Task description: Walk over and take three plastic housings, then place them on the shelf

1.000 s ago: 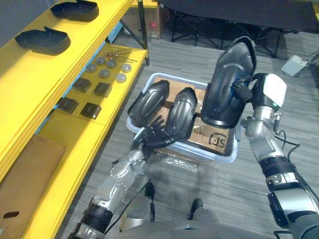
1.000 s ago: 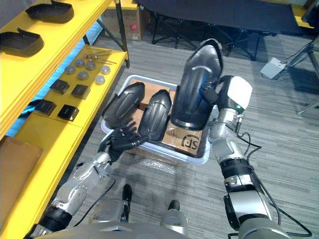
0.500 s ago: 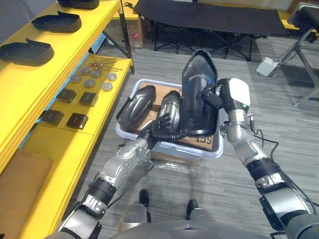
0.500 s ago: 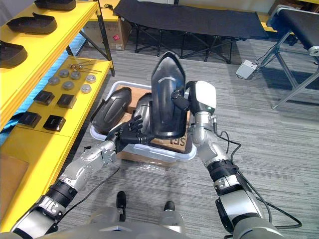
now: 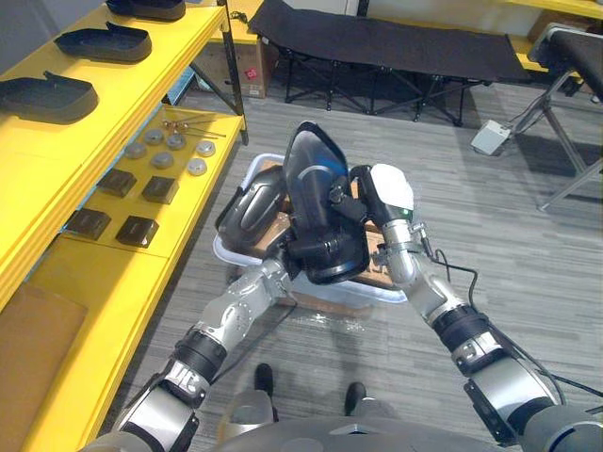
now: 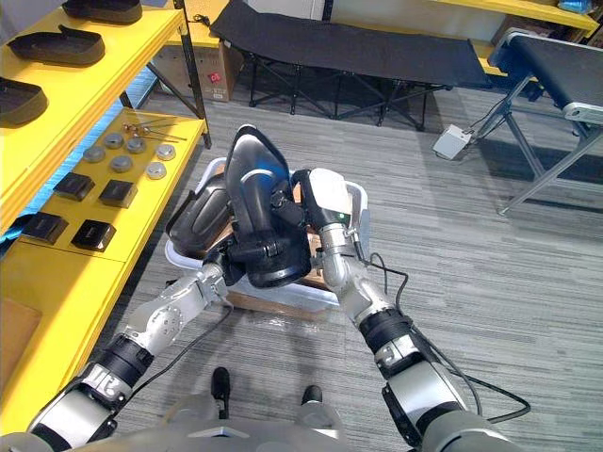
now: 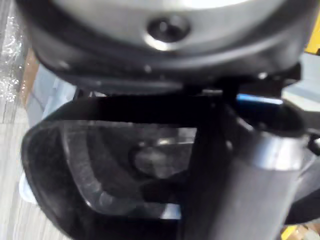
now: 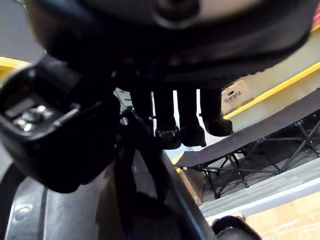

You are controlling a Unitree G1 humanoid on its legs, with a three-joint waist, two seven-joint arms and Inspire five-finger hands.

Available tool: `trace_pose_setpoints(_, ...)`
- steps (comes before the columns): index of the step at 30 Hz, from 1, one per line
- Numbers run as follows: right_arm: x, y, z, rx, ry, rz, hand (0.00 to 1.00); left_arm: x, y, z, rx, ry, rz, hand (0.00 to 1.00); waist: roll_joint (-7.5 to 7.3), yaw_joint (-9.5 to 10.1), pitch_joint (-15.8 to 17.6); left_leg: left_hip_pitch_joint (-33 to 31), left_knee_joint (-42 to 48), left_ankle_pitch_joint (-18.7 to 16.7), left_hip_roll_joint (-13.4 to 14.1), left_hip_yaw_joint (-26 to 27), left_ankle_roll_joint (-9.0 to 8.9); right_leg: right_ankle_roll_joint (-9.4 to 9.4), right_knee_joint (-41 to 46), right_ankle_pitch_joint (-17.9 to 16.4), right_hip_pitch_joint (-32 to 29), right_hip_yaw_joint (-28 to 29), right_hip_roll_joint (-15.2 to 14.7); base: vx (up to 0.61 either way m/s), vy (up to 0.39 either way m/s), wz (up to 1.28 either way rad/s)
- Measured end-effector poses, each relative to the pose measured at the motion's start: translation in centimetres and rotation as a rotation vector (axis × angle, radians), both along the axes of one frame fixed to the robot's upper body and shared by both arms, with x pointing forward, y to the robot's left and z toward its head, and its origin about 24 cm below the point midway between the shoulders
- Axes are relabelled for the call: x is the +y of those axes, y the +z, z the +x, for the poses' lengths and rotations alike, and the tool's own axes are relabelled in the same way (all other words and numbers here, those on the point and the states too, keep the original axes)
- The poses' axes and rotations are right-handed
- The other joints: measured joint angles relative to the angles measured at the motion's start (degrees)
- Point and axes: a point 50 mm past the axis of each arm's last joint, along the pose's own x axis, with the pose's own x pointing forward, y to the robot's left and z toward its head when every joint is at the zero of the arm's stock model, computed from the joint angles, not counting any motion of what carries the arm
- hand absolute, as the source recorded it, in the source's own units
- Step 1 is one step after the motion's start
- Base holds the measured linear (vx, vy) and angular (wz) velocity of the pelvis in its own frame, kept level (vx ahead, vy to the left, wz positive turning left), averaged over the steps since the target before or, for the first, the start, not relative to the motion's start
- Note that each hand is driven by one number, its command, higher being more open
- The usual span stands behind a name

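Key relation: the held housing [image 5: 316, 188] stands on end above the bin [image 5: 224, 252]. Its long axis runs roughly 12 to 6 o'clock in the head views, with the top leaning slightly toward 11. The right robot hand [image 5: 369, 196] is on its 3 o'clock flank. In the right wrist view the fingers [image 8: 186, 120] hook over the shell's rim, so this hand has the part clamped. The left robot hand [image 5: 290, 262] sits at the shell's 6 to 7 o'clock end, tucked under or against it. Its fingers are masked by the shell, so I cannot tell whether they grasp, prop, or merely touch. The left wrist view looks into a dark hollow shell at close range. The right arm is therefore the carrying arm and the left is nearest the lower end. The shelf [image 5: 104, 113] lies toward 10 o'clock from the held part, well apart from it. Three similar housings [image 5: 42, 94] already lie along its upper board. My judgement: the placing move must swing the part toward 10 o'clock and lay its long axis down flat. A second housing [image 5: 247, 202] lies in the bin at 9 o'clock from the held one, close to it and perhaps touching. Appearance: glossy black moulded shell, elongated, rounded ends, hollow back, raised rim; it looks rigid and smooth.
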Motion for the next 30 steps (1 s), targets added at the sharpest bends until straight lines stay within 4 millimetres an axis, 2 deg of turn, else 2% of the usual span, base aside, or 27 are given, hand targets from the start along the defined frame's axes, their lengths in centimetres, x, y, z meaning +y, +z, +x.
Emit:
trace_pose_setpoints(4,0.6,-0.7,-0.5,0.011,-0.012,0.041,0.00,0.1,-0.4,0.0,0.029,0.054,-0.013,0.00,-0.15,0.01,-0.09,0.05,-0.24,0.01,-0.04,-0.14,0.01,0.00,-0.03,0.00,0.00,-0.01,0.00,0.00,0.000,0.00)
trace_pose_setpoints(9,1.1,-1.1,-1.3,0.010,-0.023,0.112,0.00,-0.8,-0.3,-0.2,0.035,0.071,-0.087,0.00,-0.78,0.01,-0.49,0.45,-0.72,0.07,-0.05,-0.13,-0.01,0.05,-0.54,0.04,0.45,0.00,0.06,0.00,0.000,0.00)
trace_pose_setpoints(13,0.9,-2.0,-2.0,0.025,-0.048,0.135,0.00,-1.3,-0.1,-0.3,0.036,0.089,-0.161,0.00,-1.62,0.02,-1.04,0.96,-1.03,0.03,0.00,0.18,-0.06,0.05,-0.75,0.05,0.74,0.16,0.13,0.00,0.000,-0.04)
trace_pose_setpoints(18,1.0,-2.7,-3.0,0.035,-0.058,0.151,0.00,-1.3,-0.9,-1.0,0.053,0.085,-0.175,0.00,-1.84,-0.13,-1.33,2.08,-2.16,0.08,-0.02,0.53,-0.10,0.06,-0.86,0.03,0.95,0.68,0.15,0.00,0.003,-0.07)
trace_pose_setpoints(19,1.0,-2.8,-3.1,0.038,-0.059,0.154,1.00,-1.3,-1.0,-1.1,0.055,0.082,-0.177,0.00,-1.84,-0.12,-1.34,2.08,-2.32,0.12,-0.02,0.53,-0.14,0.06,-0.93,0.03,0.94,0.66,0.16,0.00,0.000,0.00)
trace_pose_setpoints(26,1.0,-4.2,-4.6,0.086,-0.097,0.259,1.00,-0.5,-1.5,-1.5,0.009,0.082,-0.091,0.00,-2.07,-0.12,-2.24,3.07,-3.21,0.42,0.01,0.72,-0.24,0.06,-1.59,0.04,1.71,0.64,0.28,0.00,0.000,0.00)
trace_pose_setpoints(30,1.1,-3.3,-5.2,0.067,-0.114,0.393,1.00,0.3,-0.5,-1.4,-0.125,0.085,0.014,0.00,-2.08,-0.28,-2.34,3.15,-3.21,0.41,0.03,0.94,-0.25,0.06,-1.62,0.04,1.70,0.82,0.28,-0.01,0.001,-0.02)
